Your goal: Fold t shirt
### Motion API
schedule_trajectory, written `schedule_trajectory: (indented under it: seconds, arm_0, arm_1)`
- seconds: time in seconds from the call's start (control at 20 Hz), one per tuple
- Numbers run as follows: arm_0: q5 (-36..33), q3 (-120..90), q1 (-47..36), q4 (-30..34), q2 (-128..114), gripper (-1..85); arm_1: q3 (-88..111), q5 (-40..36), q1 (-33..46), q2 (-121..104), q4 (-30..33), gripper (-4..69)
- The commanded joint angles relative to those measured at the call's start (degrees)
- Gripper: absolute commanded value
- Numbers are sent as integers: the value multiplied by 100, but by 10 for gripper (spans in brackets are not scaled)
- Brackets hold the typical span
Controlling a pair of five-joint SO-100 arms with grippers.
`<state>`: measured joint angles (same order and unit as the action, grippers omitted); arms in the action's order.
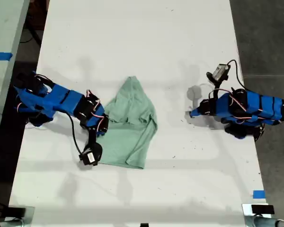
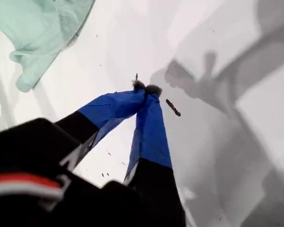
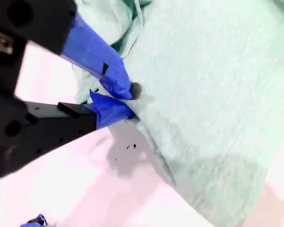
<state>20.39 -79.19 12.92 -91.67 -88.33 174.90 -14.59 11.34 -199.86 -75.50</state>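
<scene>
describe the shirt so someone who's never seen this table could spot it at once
On the long white table, look between the two blue arms, nearer the one at the exterior view's left. The shirt is a crumpled, partly folded mint-green cloth, the only soft, pale green thing there, with my second claw at its edge.

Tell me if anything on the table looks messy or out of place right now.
The t-shirt lies crooked and bunched on the white table, one part folded over unevenly with wrinkles at its middle. My second claw is closed on its edge; my first claw is shut, clear of the cloth.
</scene>
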Motion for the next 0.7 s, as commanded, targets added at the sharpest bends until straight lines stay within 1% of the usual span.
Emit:
schedule_trajectory:
  seconds: [0.0, 0.2, 0.35, 0.45, 0.6, 0.65]
  arm_0:
    - [-431, 70, -281, 53, -606, -3]
    - [-677, 316, -413, 79, 26, -3]
    - [-554, 369, -105, 105, 1239, -3]
    - [-167, 378, 105, 97, 1626, -3]
    - [633, 26, 299, 62, 712, -3]
    - [677, -44, 325, 53, 369, -3]
  arm_1:
    - [343, -88, -26, -70, -18, -12]
    - [343, -88, -26, -70, -18, -12]
    - [343, -97, -44, -70, -18, -12]
    - [343, -105, -44, -70, -18, -12]
    - [343, -97, -44, -70, -18, -12]
    - [343, -97, -44, -70, -18, -12]
